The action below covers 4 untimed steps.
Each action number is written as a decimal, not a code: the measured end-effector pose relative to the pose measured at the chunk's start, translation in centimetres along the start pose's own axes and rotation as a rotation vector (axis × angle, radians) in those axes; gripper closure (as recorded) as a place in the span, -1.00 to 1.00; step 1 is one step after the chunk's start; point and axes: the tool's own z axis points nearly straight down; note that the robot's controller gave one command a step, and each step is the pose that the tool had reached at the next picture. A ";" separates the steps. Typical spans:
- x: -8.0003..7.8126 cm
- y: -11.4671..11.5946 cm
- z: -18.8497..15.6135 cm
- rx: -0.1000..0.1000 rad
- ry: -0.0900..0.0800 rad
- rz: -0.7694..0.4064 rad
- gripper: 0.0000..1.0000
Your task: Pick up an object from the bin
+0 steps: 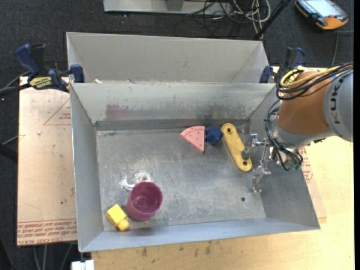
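Camera view: the yellow elongated piece (236,147) lies just beside my fingers (259,176), on their bin-centre side. Beyond it are a pink wedge (194,138) and a small blue piece (213,135). I cannot tell whether my fingers are open or closed. I judge the yellow piece the nearest candidate, since my fingers hang low beside it.

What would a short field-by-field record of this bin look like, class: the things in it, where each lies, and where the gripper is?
container: grey metal bin
far side, middle: pink wedge-shaped block, with a small dark blue piece just to its right
far right: long yellow plastic piece, lying slantwise
near left corner: purple plastic cup, mouth towards the camera; small yellow block against its left side
behind the cup: pale clear scrap, kind unclear
gripper: low at the bin's right side, just right of the yellow piece's near end
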 end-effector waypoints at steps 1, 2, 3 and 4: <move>-1.5 -0.1 0.0 -0.004 -0.007 0.026 -1.00; -3.0 -0.1 -0.2 -0.004 -0.020 0.006 1.00; -2.9 -0.1 -0.2 -0.004 -0.021 -0.005 1.00; -3.6 0.9 -18.7 -0.004 -0.013 -0.030 1.00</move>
